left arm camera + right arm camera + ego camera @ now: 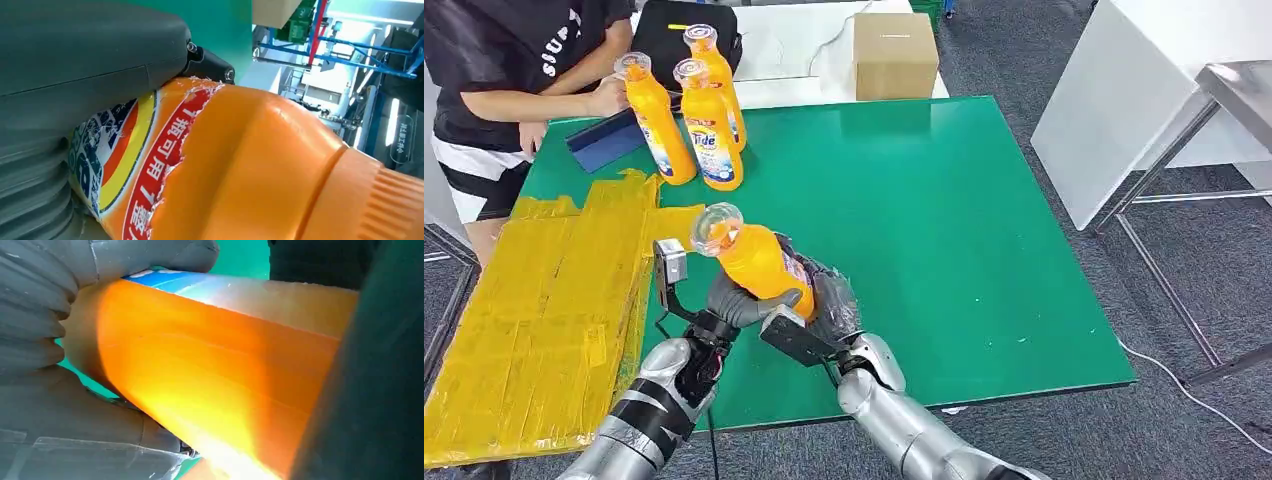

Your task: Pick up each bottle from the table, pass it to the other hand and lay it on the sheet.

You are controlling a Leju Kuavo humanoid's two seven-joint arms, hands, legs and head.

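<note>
Over green table both our left hand and right hand clasp bottle; we free the right only once the left grips firmly

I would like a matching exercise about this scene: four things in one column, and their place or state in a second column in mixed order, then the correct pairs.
Things:
1. held bottle
2. three bottles
3. cardboard box
4. yellow sheet

Places or states:
A. lies flat on the table's left part
B. on the white table behind
C. tilted, between the left hand and right hand
D. standing upright near the person

Pairs: 1-C, 2-D, 3-B, 4-A
</note>
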